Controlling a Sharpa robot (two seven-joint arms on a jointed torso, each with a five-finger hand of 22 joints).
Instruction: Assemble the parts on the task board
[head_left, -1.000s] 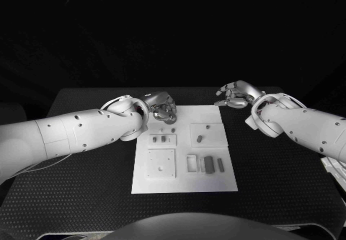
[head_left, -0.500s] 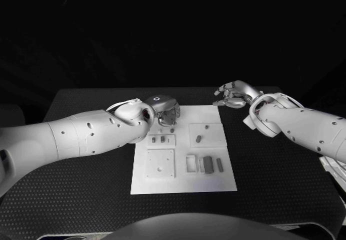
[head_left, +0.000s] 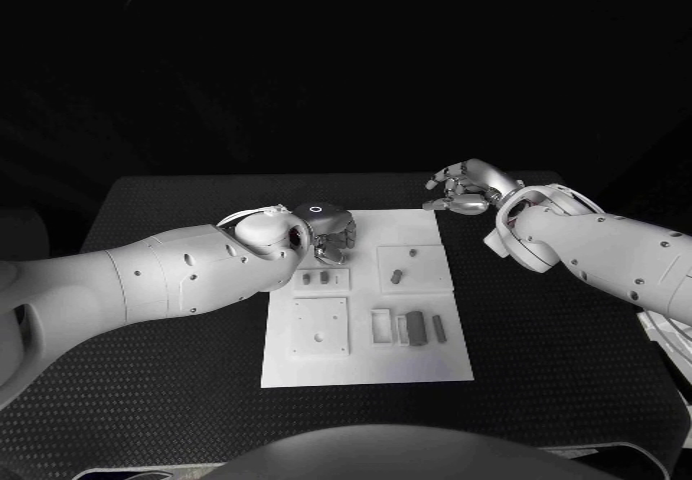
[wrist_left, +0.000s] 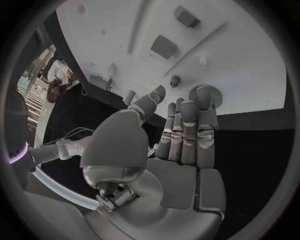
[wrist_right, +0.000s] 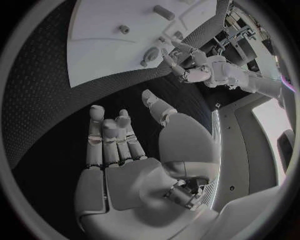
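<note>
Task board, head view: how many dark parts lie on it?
6 parts: two near the left hand, two at far right, two in a near-right row; that hand may hide others.

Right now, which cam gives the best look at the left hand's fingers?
Left wrist view: the left hand has its fingers laid side by side over the task board edge, holding nothing. Head view shows the hand mostly from behind, past its own arm. Right wrist view catches it small, far off.
</note>
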